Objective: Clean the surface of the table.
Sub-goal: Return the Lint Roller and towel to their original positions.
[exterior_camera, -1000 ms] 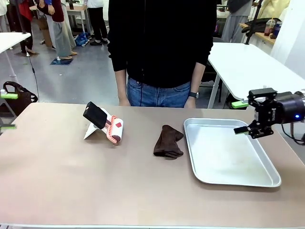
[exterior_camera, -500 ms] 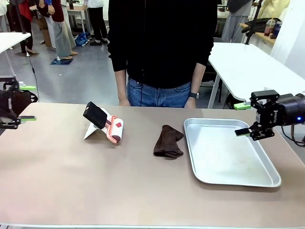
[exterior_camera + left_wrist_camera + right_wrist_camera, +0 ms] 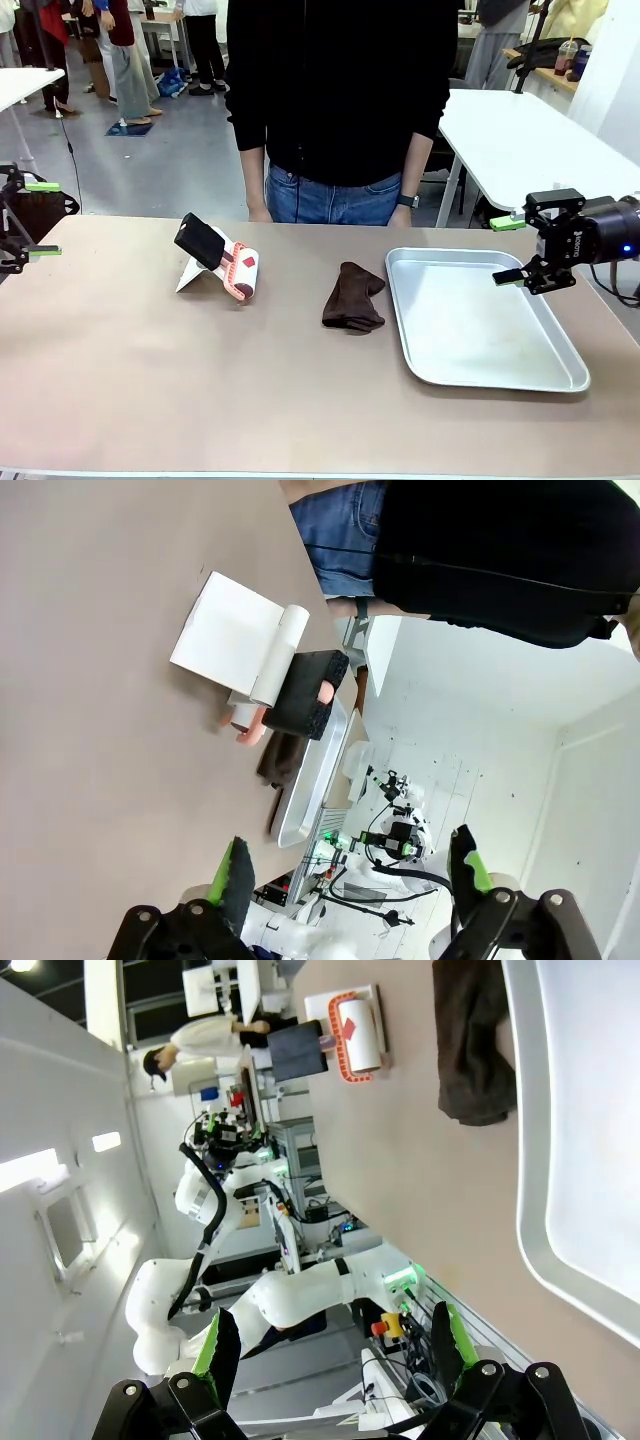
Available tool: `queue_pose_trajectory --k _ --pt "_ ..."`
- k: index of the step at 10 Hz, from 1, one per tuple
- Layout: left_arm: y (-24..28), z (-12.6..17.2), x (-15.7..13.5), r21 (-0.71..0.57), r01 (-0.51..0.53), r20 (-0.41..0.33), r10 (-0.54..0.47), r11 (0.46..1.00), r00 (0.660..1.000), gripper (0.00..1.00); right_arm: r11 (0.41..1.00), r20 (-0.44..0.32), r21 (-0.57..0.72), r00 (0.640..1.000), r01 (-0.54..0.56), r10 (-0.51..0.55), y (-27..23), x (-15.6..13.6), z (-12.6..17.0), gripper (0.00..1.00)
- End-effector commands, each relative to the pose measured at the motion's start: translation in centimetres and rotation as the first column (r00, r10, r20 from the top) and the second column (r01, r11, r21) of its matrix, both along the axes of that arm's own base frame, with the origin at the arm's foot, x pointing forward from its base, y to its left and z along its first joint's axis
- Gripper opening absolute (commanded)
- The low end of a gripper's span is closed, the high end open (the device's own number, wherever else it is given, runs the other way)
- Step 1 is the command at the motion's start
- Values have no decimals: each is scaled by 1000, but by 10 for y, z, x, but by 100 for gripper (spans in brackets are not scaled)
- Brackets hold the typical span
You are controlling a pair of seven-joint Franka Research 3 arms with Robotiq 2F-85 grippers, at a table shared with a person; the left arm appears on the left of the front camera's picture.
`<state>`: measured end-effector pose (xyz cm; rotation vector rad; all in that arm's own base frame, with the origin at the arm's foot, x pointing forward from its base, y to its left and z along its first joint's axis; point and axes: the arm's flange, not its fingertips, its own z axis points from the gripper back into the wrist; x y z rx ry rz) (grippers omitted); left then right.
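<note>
**Brown cloth untouched, both hands wide apart**

Beige worktop (image 3: 200,370) spanned the lower half of the view. Dark cloth (image 3: 353,297) lay mid-worktop just left of the metal tray (image 3: 420,370), likely staged for wiping. Tray held nothing. Paper roll (image 3: 240,270) sat far left. Left hand (image 3: 38,218) and right hand (image 3: 508,250) hovered at opposite edges, fingers spread, gripping nothing.

The left gripper (image 3: 350,875) stands with its 2 green-padded fingers (image 3: 237,872) wide apart over the table (image 3: 90,730). On the tabletop lie a white paper roll (image 3: 240,640) under a black block (image 3: 305,692), a brown cloth (image 3: 282,760) and a metal tray (image 3: 315,780). A person (image 3: 480,555) stands at the far edge.
</note>
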<state>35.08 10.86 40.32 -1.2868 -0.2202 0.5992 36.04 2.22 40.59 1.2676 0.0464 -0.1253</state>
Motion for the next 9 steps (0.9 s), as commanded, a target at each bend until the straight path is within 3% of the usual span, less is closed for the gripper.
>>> queue_pose_trajectory --k 1,9 --pt "-2 3 0 -7 6 -9 -6 1000 1000 100 1000 -4 -8 1000 21 -21 2 2 4 100" --pt "-2 3 0 -7 6 -9 -6 1000 1000 100 1000 -4 -8 1000 21 -21 2 2 4 100"
